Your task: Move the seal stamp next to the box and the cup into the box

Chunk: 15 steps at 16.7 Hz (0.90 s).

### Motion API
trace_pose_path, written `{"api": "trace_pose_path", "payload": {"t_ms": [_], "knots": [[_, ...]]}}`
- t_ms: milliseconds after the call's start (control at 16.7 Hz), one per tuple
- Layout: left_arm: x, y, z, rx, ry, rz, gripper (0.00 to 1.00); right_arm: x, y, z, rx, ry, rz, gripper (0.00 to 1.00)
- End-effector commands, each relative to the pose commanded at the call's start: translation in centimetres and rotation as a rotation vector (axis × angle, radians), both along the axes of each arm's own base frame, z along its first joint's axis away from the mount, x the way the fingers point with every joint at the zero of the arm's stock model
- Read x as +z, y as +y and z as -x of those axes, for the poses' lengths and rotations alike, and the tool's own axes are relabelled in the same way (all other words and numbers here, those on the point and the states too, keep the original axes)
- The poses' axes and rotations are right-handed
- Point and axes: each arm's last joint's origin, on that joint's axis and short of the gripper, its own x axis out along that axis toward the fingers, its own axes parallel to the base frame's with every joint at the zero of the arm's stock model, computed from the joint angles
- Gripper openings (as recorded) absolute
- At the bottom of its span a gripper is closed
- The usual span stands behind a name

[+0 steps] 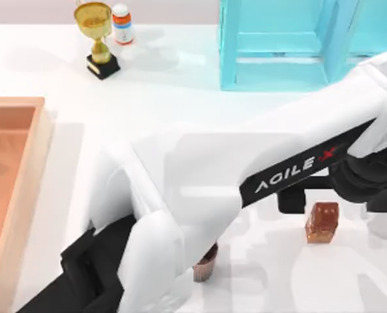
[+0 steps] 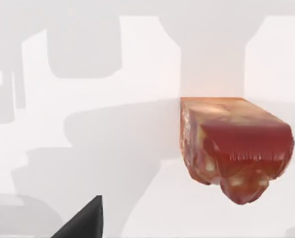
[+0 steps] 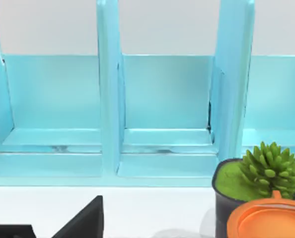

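Observation:
The seal stamp (image 1: 322, 222), a reddish-brown speckled block, stands on the white table at the right; in the left wrist view the seal stamp (image 2: 234, 148) looms close ahead. My left arm reaches across the table, and its gripper (image 1: 304, 199) hovers open just above and beside the stamp, holding nothing. One dark fingertip (image 2: 83, 220) shows, apart from the stamp. The dark brown cup (image 1: 206, 262) stands near the front, half hidden under that arm. The box (image 1: 30, 163), with light wooden walls and an orange-brown inside, lies at the left edge. My right gripper (image 3: 85, 220) is parked facing the shelf, open.
A cyan shelf unit (image 1: 291, 45) stands at the back right, also the cyan shelf unit (image 3: 157, 109). A gold trophy (image 1: 99, 39) and a small bottle (image 1: 122, 24) stand at the back left. A potted green plant (image 3: 257, 183) and an orange lid (image 3: 271, 220) sit before the shelf.

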Motion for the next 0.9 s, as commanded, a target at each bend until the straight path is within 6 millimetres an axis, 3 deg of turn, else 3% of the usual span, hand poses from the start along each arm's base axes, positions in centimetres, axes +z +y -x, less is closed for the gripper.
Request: {"api": "trace_pose_path", "payload": {"t_ms": [360,780,900], "knots": [[-0.4,0.0,-0.3,0.002,0.000,0.000,1.00,0.0,0.0,0.0,0.000,0.000,0.000,1.00],[-6.8,-0.2,-1.5,0.000,-0.001,0.001,1.00,0.0,0.0,0.0,0.000,0.000,0.000,1.00],[-7.8,0.0,-1.6,0.000,0.000,0.000,1.00,0.0,0.0,0.0,0.000,0.000,0.000,1.00]]}}
